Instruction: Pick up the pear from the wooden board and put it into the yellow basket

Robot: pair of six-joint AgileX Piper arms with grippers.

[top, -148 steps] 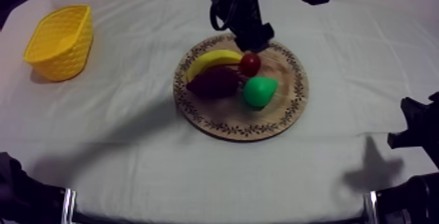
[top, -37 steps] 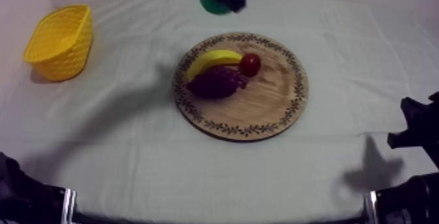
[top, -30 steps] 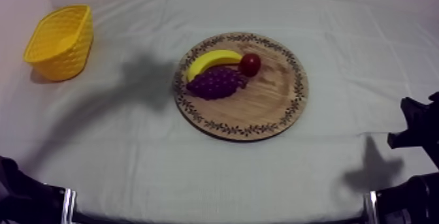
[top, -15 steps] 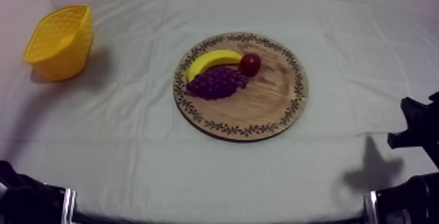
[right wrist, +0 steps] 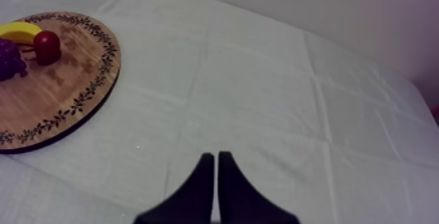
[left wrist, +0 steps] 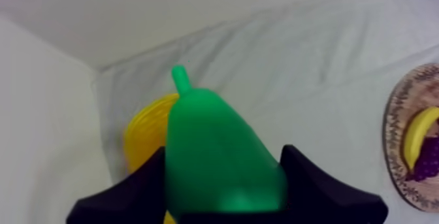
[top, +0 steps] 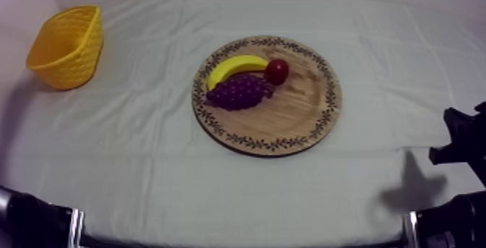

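Observation:
The green pear [left wrist: 215,128] is held upright, stem up, in my left gripper [left wrist: 223,153], whose black fingers [left wrist: 134,191] press it from both sides. The yellow basket [left wrist: 145,134] lies just behind and below the pear in the left wrist view; in the top view the basket [top: 65,45] stands at the far left. On the round wooden board [top: 296,117] lie a banana [top: 235,66], purple grapes [top: 240,92] and a small red fruit [top: 277,71]. My right gripper [right wrist: 216,174] is shut on nothing, hovering over bare cloth right of the board [right wrist: 59,89].
My right arm [top: 459,146] rests low at the table's right edge. A pale wall runs close beside the basket on the left. The board's edge [left wrist: 400,145] with the banana [left wrist: 418,135] lies well to the right of the held pear. Cloth spreads between board and basket.
The pear was lifted off the board and carried up and left out of the top view. The arm's shadow slid left across the cloth toward the basket. The right arm stayed still.

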